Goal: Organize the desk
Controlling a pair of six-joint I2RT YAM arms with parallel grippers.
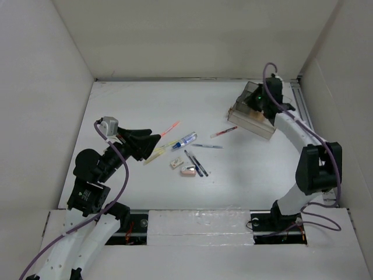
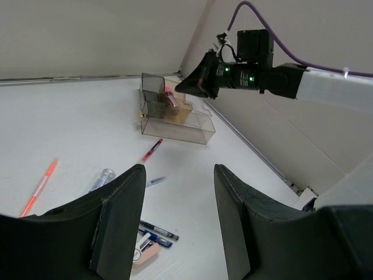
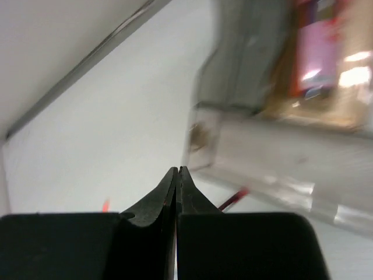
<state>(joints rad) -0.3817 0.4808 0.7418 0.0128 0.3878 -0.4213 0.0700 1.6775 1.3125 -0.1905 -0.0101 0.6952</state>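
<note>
Desk: the white desk (image 1: pixel 145 105) fills the floor of the enclosure; in the top view it looks broader left to right than front to back, with the arm bases at its near edge.
Edges: a thin metal rail (image 1: pixel 303 108) runs near to far along the right side; white walls (image 1: pixel 41 87) close the left, far and right sides.
Open room: bare surface lies across the far left and the near right; the clutter sits in the middle.
Organizer: a clear compartmented box (image 1: pixel 252 119) stands far right near the rail, long axis slanting from far left to near right; a pink item (image 2: pixel 171 97) lies inside.
Right gripper: the right gripper (image 3: pixel 178 175) hangs over the organizer's far end, fingers pressed together with nothing between them.
Left gripper: the left gripper (image 2: pixel 179 170) hovers over the desk's left-middle, pointing toward the pens, fingers spread and empty.
Pens: an orange pen (image 1: pixel 171 129), a blue-and-clear marker (image 1: pixel 185 140), two dark pens (image 1: pixel 196 163) and pale sticks (image 1: pixel 156 153) lie scattered mid-desk; a red pen (image 1: pixel 224 132) lies just beside the organizer.
Erasers: two small blocks (image 1: pixel 182 167) sit beside the dark pens.
</note>
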